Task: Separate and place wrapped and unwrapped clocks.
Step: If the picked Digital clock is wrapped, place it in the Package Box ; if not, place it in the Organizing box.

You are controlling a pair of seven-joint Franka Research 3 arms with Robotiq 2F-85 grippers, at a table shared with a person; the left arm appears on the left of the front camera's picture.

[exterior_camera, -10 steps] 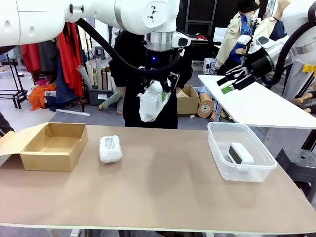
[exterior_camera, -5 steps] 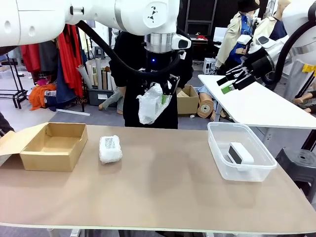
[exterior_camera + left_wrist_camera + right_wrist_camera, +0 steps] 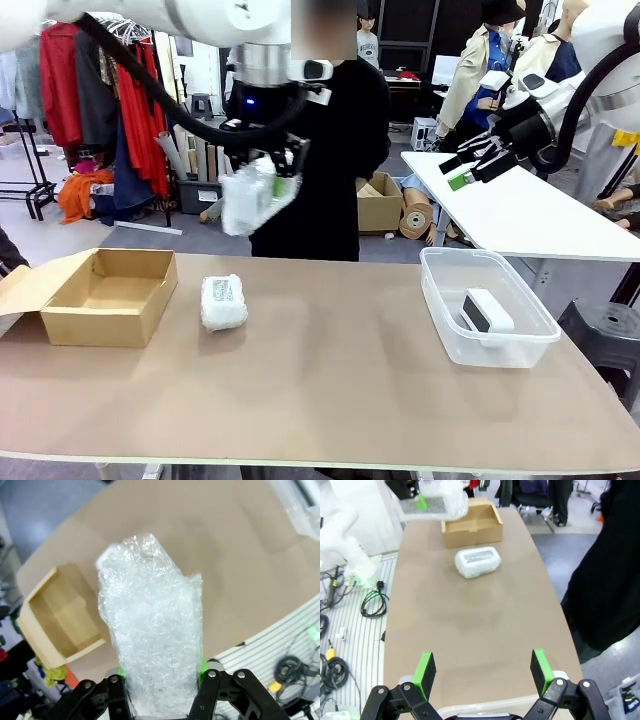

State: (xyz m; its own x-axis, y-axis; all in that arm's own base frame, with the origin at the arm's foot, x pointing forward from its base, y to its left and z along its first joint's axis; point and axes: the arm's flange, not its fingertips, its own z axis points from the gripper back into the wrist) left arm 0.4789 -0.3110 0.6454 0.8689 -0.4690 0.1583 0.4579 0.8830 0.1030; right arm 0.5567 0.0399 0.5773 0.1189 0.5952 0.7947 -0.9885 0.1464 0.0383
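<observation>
High above the table's far left half, my left gripper (image 3: pixel 268 180) is shut on a wrapped clock (image 3: pixel 248 194), a bundle in white crinkly wrap; the left wrist view shows this bundle (image 3: pixel 152 645) squeezed between the fingers. A second wrapped clock (image 3: pixel 223 302) lies on the table right of the cardboard box (image 3: pixel 105 297), also seen as a wrapped bundle (image 3: pixel 478 561) from the right wrist. The unwrapped white clock (image 3: pixel 485 311) with a dark screen lies in the clear plastic bin (image 3: pixel 440 320). My right gripper (image 3: pixel 470 162) hangs open and holds nothing, high at the far right; its fingertips (image 3: pixel 426 668) stand wide apart.
The open cardboard box stands at the table's left end, empty. A person in black stands at the far edge behind the held bundle. A white side table (image 3: pixel 520 210) sits beyond the bin. The table's middle and front are bare.
My left arm has carried the wrapped clock leftward, from above the table's middle to above the second bundle. The right arm has not moved.
</observation>
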